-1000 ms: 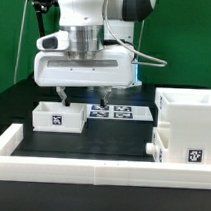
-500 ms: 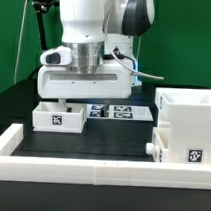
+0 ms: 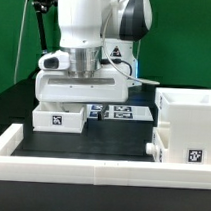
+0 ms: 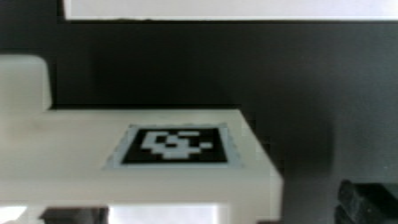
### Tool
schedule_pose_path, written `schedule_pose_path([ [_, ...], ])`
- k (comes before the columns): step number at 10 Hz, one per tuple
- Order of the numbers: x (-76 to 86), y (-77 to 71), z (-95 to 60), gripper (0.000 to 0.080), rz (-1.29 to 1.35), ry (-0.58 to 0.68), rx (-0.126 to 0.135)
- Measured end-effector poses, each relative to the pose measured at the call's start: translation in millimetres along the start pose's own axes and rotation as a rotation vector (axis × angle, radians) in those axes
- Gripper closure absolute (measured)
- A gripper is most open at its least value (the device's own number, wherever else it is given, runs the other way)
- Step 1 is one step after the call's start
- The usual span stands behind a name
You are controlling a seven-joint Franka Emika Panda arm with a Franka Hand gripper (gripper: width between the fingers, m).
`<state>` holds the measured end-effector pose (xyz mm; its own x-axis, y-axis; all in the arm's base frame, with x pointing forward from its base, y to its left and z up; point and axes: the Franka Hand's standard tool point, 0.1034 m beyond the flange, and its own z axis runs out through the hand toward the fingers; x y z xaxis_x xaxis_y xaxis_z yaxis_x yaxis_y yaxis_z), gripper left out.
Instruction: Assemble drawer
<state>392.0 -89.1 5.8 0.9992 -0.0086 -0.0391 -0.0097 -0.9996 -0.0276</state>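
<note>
The small white open-top tray (image 3: 58, 117) with a square tag on its front stands on the black table at the exterior view's left. My gripper (image 3: 72, 104) hangs low right over it, jaws spread wide and holding nothing; one fingertip is down inside the tray, the other in view outside its right side. In the wrist view the tray's tagged face (image 4: 175, 146) fills the middle, with one dark finger (image 4: 372, 202) beside its edge. The tall white drawer shell (image 3: 189, 120) stands at the exterior view's right, with a knob (image 3: 151, 146) sticking out of its lower front.
The marker board (image 3: 120, 112) lies flat behind the tray and under the arm. A low white wall (image 3: 80, 169) edges the table's front and left side. A white strip (image 4: 231, 8) crosses the far edge of the wrist view.
My gripper has come down a little, staying over the small tray's right rim. The tray and shell have not moved.
</note>
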Motion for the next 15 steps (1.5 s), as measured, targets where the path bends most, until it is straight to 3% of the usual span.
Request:
schedule_pose_path([
  [1,0.0,-0.6,0.2,0.028,-0.001,0.0,0.0],
  [2,0.0,-0.7,0.2,0.028,-0.002,0.0,0.0],
  [4,0.0,-0.7,0.2,0.0551,-0.002,0.0,0.0],
  [5,0.0,-0.7,0.2,0.0551,-0.002,0.0,0.0],
  [6,0.1,-0.7,0.1,0.0734,-0.002,0.0,0.0],
  [13,1.4,-2.9,-2.1,0.0758,-0.012,-0.007,0.003],
  [15,16.0,-8.3,-25.0,0.0757,-0.091,-0.016,0.019],
])
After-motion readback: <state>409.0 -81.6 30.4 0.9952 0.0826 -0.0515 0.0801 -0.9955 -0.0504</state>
